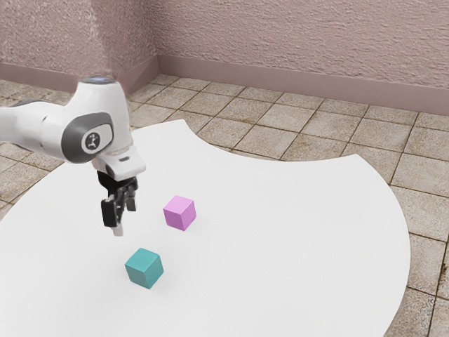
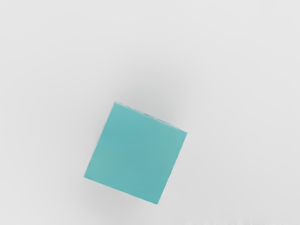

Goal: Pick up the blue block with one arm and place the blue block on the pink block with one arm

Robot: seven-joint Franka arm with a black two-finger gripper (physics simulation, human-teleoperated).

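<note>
A teal-blue block (image 1: 144, 267) lies on the white table (image 1: 295, 239) near its front. A pink block (image 1: 179, 212) sits on the table a short way behind it, toward the exterior view's right. My black gripper (image 1: 121, 216) hangs in the air above the blue block and to the left of the pink block, pointing down. Its fingers stand apart with nothing between them. In the wrist view the blue block (image 2: 136, 152) lies right under my hand, turned at an angle, with its shadow around it.
The round white table has a curved edge (image 1: 400, 210) at the exterior view's right and a notch at the back. A tiled floor (image 1: 330, 126) and a pink wall lie beyond it.
</note>
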